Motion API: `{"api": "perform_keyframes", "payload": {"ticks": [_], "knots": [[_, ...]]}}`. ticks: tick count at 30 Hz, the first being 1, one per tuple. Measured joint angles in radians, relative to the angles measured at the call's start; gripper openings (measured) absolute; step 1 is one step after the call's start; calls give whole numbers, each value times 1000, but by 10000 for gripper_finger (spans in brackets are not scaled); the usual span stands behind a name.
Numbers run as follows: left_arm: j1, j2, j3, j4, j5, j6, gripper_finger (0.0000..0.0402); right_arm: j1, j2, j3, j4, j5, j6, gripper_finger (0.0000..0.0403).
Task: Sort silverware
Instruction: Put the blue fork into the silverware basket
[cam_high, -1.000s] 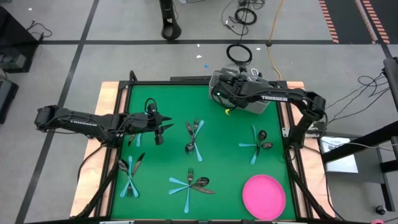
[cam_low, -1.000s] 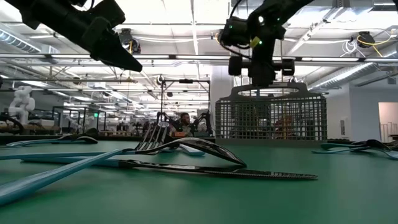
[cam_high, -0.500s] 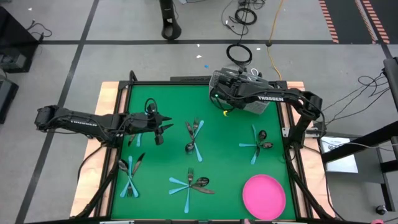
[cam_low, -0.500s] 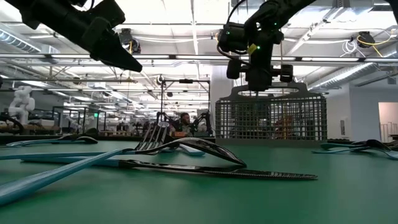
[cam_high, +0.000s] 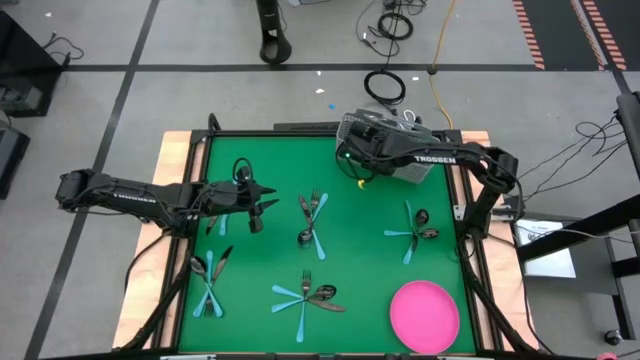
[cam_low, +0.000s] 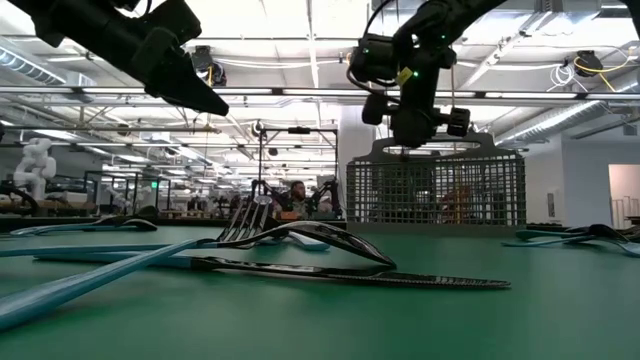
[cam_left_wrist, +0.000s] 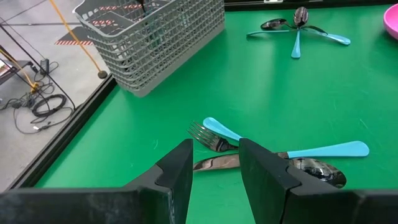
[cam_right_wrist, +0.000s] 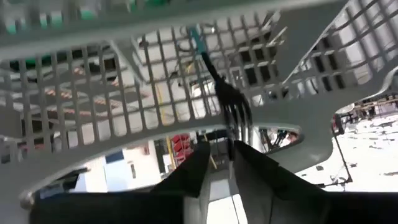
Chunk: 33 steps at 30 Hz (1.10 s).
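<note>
The caddy (cam_high: 392, 150) stands at the desk's (cam_high: 360, 215) far edge, the plate (cam_high: 424, 316) at its near right corner, and forks, spoons and knives (cam_high: 312, 222) lie in clusters between.

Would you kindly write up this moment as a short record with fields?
Left end effector: open, empty, hovering above the green table
Right end effector: over the grey wire-mesh caddy at the table's far edge
In caddy: one blue-handled dark-tined fork
Unsorted silverware: several blue-handled piles lying on the table
Pink round plate: near right corner, nothing on it
</note>
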Motion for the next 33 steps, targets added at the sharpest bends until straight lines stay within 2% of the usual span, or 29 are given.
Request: {"api": "perform_keyframes", "payload": {"ticks": [3,9,13,18,21,24,27,33], "knots": [[0,0,0,0,0,0,132,10,0,0,1,-8,1,85],[0,0,0,0,0,0,132,53,-12,7,-3,52,5,120],[0,0,0,1,0,-1,132,95,-58,47,-1,24,12,127],[-1,0,0,0,1,-2,132,141,-120,102,1,-10,120,127],[-1,0,0,0,5,-2,132,168,-162,121,1,-14,286,128],[-1,0,0,0,6,-4,132,201,-202,123,0,-81,532,128],[-1,0,0,0,7,-6,132,242,-235,124,2,-219,814,128],[-1,0,0,4,8,-16,132,292,-241,124,102,-599,1453,128]]}}
